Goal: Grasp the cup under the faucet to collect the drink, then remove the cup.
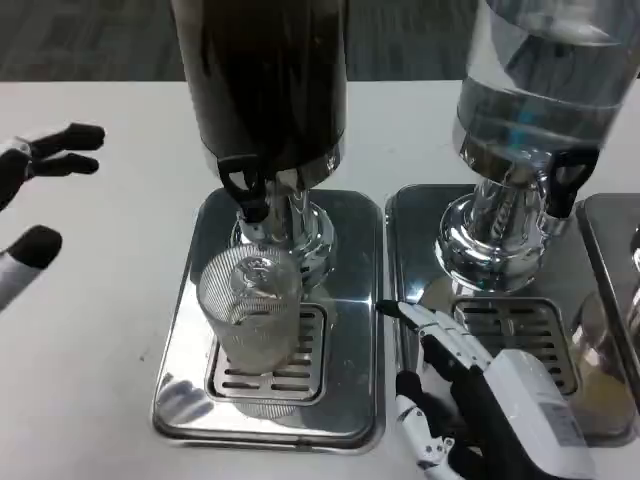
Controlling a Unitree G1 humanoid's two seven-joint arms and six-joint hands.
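Head view: a clear ribbed cup (252,310) stands on the drip grate (268,372) under the dark dispenser's faucet (247,190). Right hand (480,400), fingers spread and empty, hovers just beside the cup without touching. Left hand (35,200) is moving, fingers apart, well off to the left.

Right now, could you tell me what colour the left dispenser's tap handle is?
Black; the tap handle shows best in the head view, above the clear cup.

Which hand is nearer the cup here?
Right. The right hand is just right of the cup, low by the tray edge; the left hand is far off at left.
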